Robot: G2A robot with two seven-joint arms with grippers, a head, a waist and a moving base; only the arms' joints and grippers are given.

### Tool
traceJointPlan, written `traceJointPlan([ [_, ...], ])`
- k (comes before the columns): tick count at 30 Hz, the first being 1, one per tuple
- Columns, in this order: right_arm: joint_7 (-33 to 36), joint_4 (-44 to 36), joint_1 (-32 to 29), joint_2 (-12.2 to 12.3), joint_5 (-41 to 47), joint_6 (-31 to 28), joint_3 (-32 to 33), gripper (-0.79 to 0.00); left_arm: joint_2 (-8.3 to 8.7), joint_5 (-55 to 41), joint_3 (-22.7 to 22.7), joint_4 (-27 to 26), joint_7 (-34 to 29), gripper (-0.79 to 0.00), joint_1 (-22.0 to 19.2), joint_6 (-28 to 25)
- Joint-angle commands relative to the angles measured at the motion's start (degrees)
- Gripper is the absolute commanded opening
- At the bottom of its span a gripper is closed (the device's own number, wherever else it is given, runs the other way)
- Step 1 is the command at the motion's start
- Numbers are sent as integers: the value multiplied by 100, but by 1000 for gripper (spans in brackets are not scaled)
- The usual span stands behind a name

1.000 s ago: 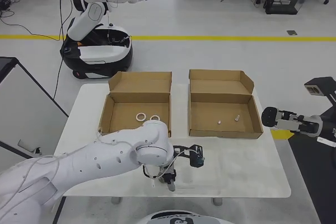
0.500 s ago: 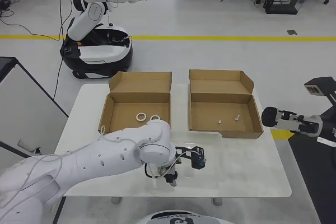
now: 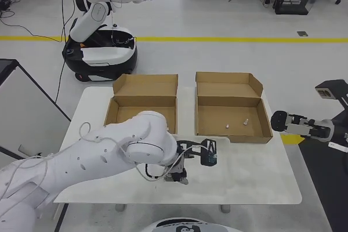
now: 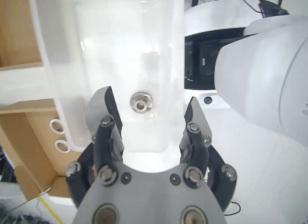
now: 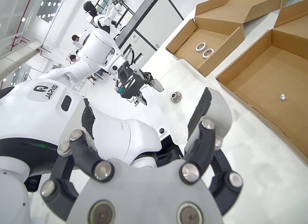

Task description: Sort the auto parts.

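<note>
You are seeing the left gripper (image 4: 150, 96) hanging over the bench (image 3: 249, 174), just in front of the ring box (image 3: 139, 101) on its robot-facing side. Its jaws are standing wide open and are holding nothing.

1 flanged metal nut (image 4: 141, 103) is lying flat with its bore facing up, near the front corner of the ring box. It is sitting in line with the gap between the open jaws, a little beyond their tips, and neither fingertip is touching it. It appears to be resting inside a translucent tray (image 4: 38, 32) that is sitting just beside the ring box.

Inside the ring box, 2 white rings (image 5: 200, 46) are lying flat side by side, close to each other.

The second cardboard box (image 3: 229, 104) is standing open beside the ring box, and 2 small metal fasteners (image 3: 245, 121) are lying on its floor, slightly apart.

The right gripper (image 5: 145, 97) is hanging off the bench edge, well apart from the ring box and past the second cardboard box. Its jaws are also spread wide and are gripping nothing.
</note>
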Motion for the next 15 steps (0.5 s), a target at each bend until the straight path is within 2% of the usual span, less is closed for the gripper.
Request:
traceJointPlan([
  [1,0,0,0,0,1,0,0,0,-6,206,86,50,-17,-200,-16,18],
  [8,0,0,0,0,1,0,0,0,-128,591,516,626,33,-194,-70,-32],
  [15,0,0,0,0,1,0,0,0,-235,361,813,825,-86,-188,-171,87],
])
